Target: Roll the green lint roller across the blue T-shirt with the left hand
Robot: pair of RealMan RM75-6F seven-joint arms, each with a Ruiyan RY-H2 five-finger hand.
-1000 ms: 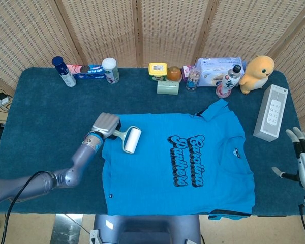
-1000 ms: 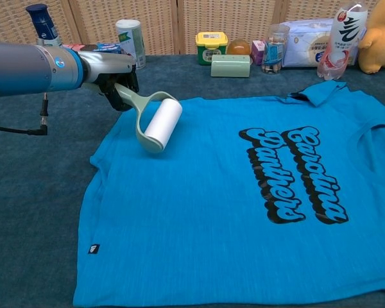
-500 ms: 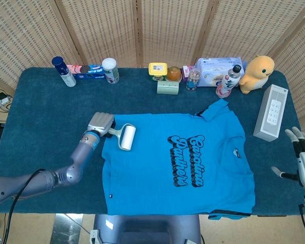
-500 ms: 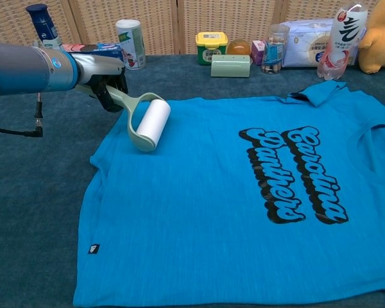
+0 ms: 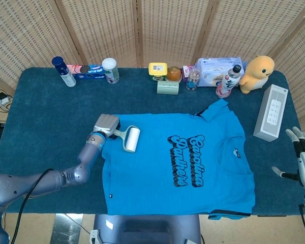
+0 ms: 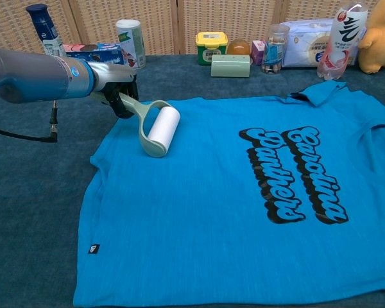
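The blue T-shirt point(image 5: 183, 162) point(image 6: 244, 205) lies flat on the dark blue table with black lettering across its chest. My left hand point(image 5: 105, 124) point(image 6: 119, 90) grips the pale green handle of the lint roller point(image 5: 131, 139) point(image 6: 163, 126), whose white drum rests on the shirt near its upper left hem corner. My right hand point(image 5: 304, 161) hangs at the table's right edge with fingers apart, holding nothing; only the head view shows it.
Along the back edge stand a blue spray can point(image 5: 64, 71), a white bottle point(image 5: 110, 70), a yellow tub point(image 5: 157, 70), a wipes pack point(image 5: 217, 70), a drink bottle point(image 5: 229, 81) and a yellow plush duck point(image 5: 257, 73). A white box point(image 5: 270, 112) lies at right.
The left hand drew the roller back toward the shirt's left edge, then pushed it forward to the right again across the shirt. The right hand has stayed still.
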